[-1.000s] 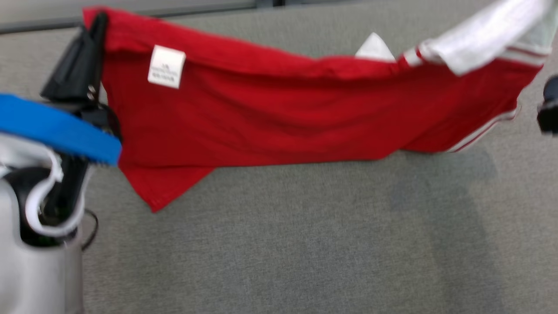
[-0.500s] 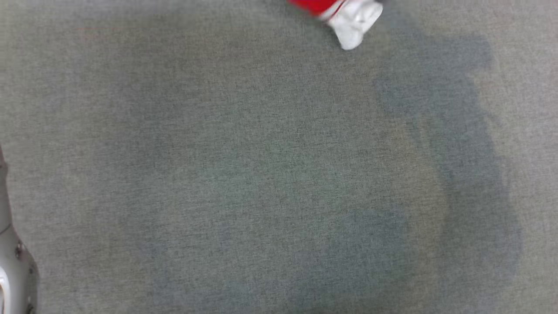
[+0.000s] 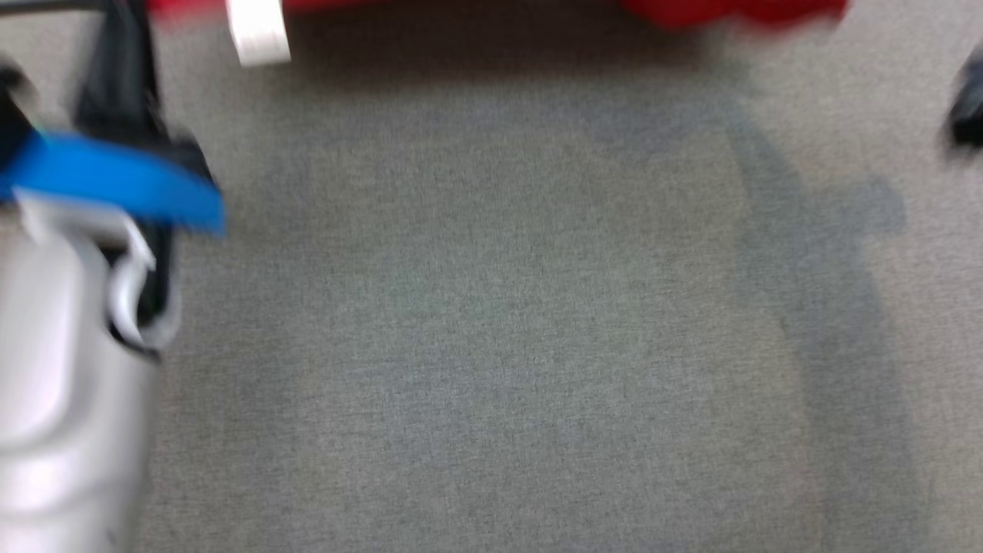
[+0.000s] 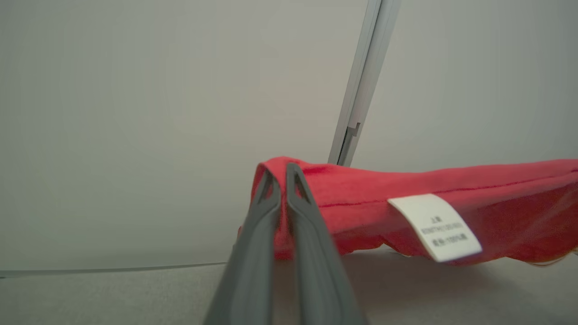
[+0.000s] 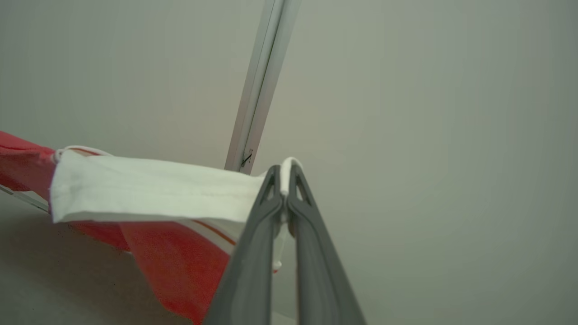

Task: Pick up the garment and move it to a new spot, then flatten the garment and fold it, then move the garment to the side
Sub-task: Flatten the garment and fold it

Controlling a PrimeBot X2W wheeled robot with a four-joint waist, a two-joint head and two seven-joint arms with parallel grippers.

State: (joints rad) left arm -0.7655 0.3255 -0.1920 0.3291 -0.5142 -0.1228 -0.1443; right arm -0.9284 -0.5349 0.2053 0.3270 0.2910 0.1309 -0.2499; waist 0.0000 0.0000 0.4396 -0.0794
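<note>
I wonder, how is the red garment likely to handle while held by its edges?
Probably floppy: the garment hangs in folds between the left gripper and right gripper. Likely light, since thin pinches on its edges carry it. Its loose lower folds may swing or drag on the grey surface.

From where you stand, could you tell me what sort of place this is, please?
Probably a lab or office test station: a grey fabric-covered work surface, plain pale wall panels joined by a metal strip.
</note>
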